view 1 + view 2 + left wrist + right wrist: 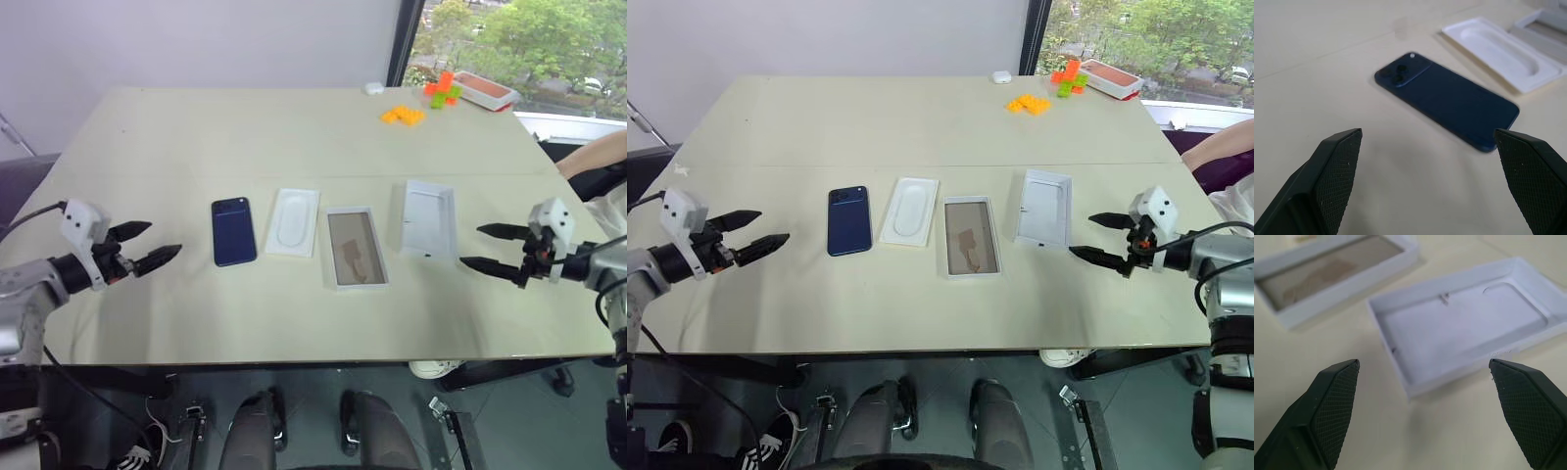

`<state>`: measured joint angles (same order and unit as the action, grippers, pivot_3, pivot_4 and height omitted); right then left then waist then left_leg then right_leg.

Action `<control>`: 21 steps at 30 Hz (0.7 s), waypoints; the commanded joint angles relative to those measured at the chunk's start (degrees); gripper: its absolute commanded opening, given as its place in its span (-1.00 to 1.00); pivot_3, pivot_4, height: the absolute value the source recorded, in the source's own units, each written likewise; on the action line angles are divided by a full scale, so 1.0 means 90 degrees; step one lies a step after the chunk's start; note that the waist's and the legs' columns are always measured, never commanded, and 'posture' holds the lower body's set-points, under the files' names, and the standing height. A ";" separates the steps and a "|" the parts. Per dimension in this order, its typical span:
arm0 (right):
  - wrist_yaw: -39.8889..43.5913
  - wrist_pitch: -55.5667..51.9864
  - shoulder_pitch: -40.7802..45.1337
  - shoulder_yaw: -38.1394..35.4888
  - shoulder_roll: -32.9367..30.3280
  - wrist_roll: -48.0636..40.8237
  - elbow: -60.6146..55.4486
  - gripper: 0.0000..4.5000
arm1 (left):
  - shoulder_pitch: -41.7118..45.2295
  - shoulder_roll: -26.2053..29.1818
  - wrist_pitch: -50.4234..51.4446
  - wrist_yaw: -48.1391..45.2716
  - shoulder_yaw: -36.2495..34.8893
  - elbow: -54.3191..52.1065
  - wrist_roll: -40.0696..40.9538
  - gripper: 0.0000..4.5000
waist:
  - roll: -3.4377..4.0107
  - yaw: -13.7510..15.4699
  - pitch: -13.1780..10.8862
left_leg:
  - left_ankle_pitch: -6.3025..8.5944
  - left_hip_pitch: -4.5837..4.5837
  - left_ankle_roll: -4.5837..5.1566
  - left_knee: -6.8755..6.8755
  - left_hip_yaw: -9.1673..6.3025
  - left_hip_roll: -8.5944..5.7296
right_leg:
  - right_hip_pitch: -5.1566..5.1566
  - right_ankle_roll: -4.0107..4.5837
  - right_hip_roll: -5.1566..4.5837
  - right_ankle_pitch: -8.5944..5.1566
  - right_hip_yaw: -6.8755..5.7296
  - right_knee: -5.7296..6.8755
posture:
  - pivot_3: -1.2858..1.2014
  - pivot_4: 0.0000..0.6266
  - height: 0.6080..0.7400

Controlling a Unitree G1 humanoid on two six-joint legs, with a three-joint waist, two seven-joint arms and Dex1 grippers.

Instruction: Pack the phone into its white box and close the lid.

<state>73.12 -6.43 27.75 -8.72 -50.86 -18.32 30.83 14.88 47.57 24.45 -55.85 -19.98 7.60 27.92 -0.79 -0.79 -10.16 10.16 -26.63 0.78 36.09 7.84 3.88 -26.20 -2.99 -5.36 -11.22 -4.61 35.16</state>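
Four flat things are lying in a row on the table (294,137): the phone (234,231), a white insert (293,221), the white box (356,248) and the lid (429,217), inside up. The left gripper (155,246) is hovering at 9 o'clock from the phone, its fingers (1334,171) spread wide, empty. The right gripper (487,247) is hovering at 4 o'clock from the lid, fingers (1332,404) spread too, touching nothing.

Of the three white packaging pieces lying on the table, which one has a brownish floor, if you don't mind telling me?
The white box, the middle piece. The insert beside the phone and the lid are white inside.
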 commanded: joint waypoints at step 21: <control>-0.0964 -0.0129 0.0445 0.0813 0.1329 0.0150 -0.2313 0.97 | 0.3074 -0.2230 0.1840 0.2398 0.1796 0.0967 -0.0633 1.00 | -0.0004 0.0042 -0.0001 | -0.0004 0.0008 0.0003 0.0039 -0.0012 -0.0009 | 0.0075 -0.0009 0.0035 -0.0001 -0.0012 0.0009 | 0.03 -0.52 1.00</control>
<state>64.92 -8.32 31.66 -0.16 -38.70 -16.51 11.49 40.71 27.88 40.24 -35.39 -3.41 15.61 22.22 -0.83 -0.41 -10.16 10.12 -26.55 0.81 36.50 7.73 3.80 -25.49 -3.08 -5.02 -11.23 -4.73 35.24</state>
